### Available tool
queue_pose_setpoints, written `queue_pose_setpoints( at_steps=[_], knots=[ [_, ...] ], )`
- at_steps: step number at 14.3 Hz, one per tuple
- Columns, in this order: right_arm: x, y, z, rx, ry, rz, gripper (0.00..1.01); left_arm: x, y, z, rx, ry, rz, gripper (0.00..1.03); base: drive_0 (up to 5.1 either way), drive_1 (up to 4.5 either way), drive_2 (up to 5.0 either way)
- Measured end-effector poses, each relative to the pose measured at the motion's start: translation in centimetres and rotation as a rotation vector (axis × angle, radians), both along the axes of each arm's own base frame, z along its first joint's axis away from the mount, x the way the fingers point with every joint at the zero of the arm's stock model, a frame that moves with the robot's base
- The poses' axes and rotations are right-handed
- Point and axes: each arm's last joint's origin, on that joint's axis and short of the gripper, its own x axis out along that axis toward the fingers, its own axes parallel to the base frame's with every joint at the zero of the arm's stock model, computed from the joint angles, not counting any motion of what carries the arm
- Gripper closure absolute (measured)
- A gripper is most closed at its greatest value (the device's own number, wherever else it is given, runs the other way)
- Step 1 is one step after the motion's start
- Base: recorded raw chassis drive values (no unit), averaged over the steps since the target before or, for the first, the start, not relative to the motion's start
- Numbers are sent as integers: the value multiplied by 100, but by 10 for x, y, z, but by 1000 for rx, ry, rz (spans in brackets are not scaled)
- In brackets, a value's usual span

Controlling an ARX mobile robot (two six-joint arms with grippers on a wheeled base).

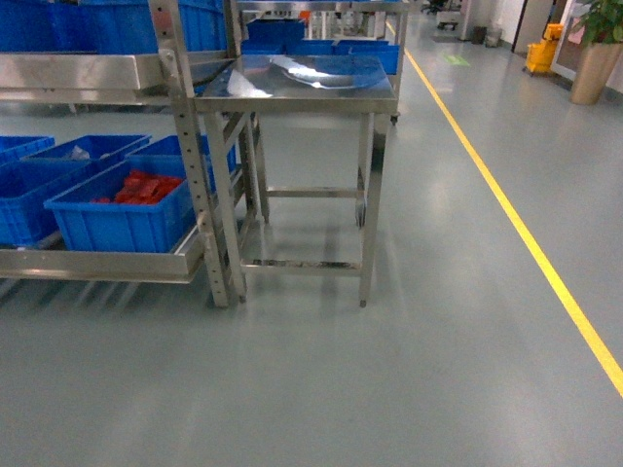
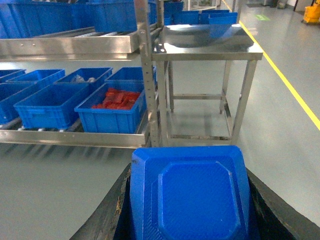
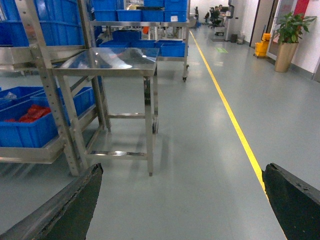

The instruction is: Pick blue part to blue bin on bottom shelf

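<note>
The blue part [image 2: 192, 200], a flat plastic piece with chamfered corners, fills the bottom of the left wrist view. My left gripper [image 2: 189, 172] is shut on it, a black finger on each side. It hangs over the grey floor in front of the bottom shelf [image 2: 70, 138]. Several blue bins stand on that shelf. One holds red parts [image 2: 112, 117] and the one to its left [image 2: 50, 105] looks empty. My right gripper [image 3: 182, 170] is open over bare floor, holding nothing. Neither gripper shows in the head view, where the bottom shelf [image 1: 97, 265] is at the left.
A small steel table [image 1: 292, 92] stands right of the rack upright [image 1: 195, 165]. An upper rack tier [image 2: 70, 47] carries more blue bins. A yellow floor line [image 1: 516, 214] runs along the right. A potted plant [image 3: 287, 35] stands far off.
</note>
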Motion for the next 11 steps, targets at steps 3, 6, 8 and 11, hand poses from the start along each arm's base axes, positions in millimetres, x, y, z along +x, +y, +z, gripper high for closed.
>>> queue_pose_setpoints(
  at_steps=[3, 6, 8, 11],
  knots=[
    [0, 0, 0, 0, 2, 0, 3, 0, 0, 0, 0, 1, -2, 60, 2, 423, -419],
    [0, 0, 0, 0, -1, 0, 3, 0, 0, 0, -3, -4, -2, 60, 1, 423, -421],
    [0, 0, 0, 0, -2, 0, 3, 0, 0, 0, -1, -1, -3, 60, 0, 423, -423],
    [0, 0, 0, 0, -5, 0, 3, 0, 0, 0, 0, 0, -3, 60, 3, 425, -420]
  ],
)
